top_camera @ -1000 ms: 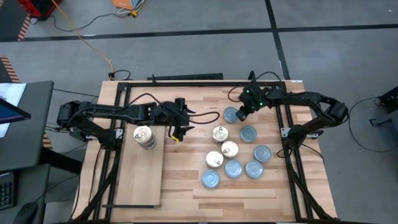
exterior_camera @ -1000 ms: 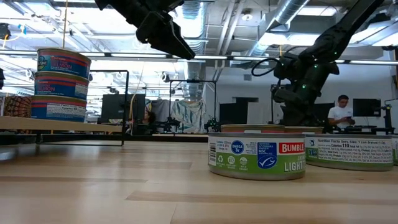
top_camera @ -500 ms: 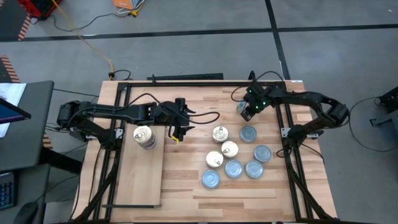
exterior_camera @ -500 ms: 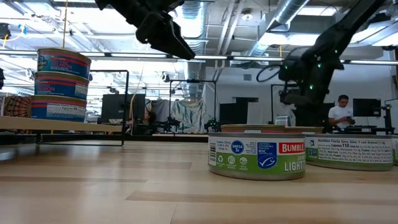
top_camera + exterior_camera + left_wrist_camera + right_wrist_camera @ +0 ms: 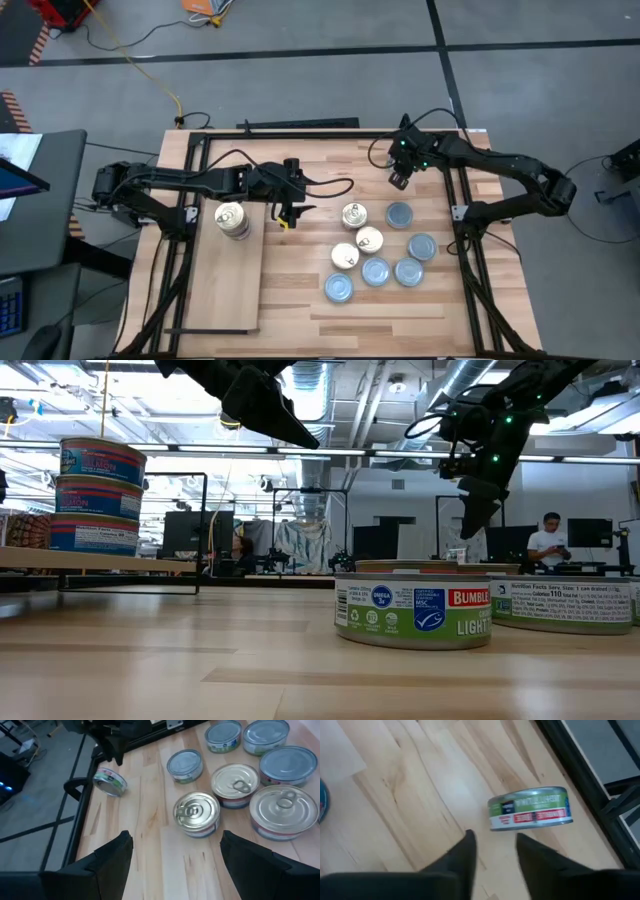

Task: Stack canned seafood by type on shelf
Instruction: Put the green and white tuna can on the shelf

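My right hand (image 5: 495, 838) hangs at the desk's far right edge, fingers a little apart and empty, with one green-labelled tin (image 5: 529, 808) loose just beyond them; it is tipped on its side. My left hand (image 5: 176, 838) is wide and empty beside the shelf (image 5: 225, 290), which holds one stack (image 5: 97, 495) of three. Eight tins (image 5: 375, 250) remain clustered on the desk (image 5: 300, 240), gold and blue mixed, so most sorting is left.
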You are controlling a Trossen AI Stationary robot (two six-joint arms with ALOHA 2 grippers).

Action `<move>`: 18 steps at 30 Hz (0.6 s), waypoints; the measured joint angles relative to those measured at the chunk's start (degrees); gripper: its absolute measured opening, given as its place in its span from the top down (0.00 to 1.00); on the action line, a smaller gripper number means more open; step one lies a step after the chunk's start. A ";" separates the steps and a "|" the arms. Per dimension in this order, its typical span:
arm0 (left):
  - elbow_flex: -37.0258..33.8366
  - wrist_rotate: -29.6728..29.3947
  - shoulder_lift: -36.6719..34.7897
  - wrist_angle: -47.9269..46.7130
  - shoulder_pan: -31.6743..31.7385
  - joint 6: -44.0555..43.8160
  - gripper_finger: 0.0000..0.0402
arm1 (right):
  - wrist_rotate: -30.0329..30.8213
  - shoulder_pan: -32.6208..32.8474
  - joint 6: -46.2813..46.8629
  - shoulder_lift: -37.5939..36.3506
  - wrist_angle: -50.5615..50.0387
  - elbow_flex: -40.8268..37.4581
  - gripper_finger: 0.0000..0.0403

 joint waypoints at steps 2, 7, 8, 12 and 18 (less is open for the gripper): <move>0.00 0.45 0.00 -0.50 -0.10 -0.13 0.28 | 0.03 0.03 0.00 0.06 -0.39 0.51 0.47; 0.00 0.75 0.00 -0.77 -0.13 -0.12 0.28 | 1.53 -1.82 13.08 0.38 -0.81 4.58 0.24; 0.00 0.73 0.00 -0.54 -0.13 -0.12 0.28 | 2.67 -2.02 16.45 0.94 -0.76 5.27 0.21; 0.00 0.73 0.00 1.27 -0.13 -0.62 0.28 | 10.59 0.65 26.27 4.00 -0.66 5.93 0.16; 0.00 0.70 0.00 2.82 -0.11 -0.57 0.28 | 21.09 8.84 39.59 9.44 3.88 6.02 0.18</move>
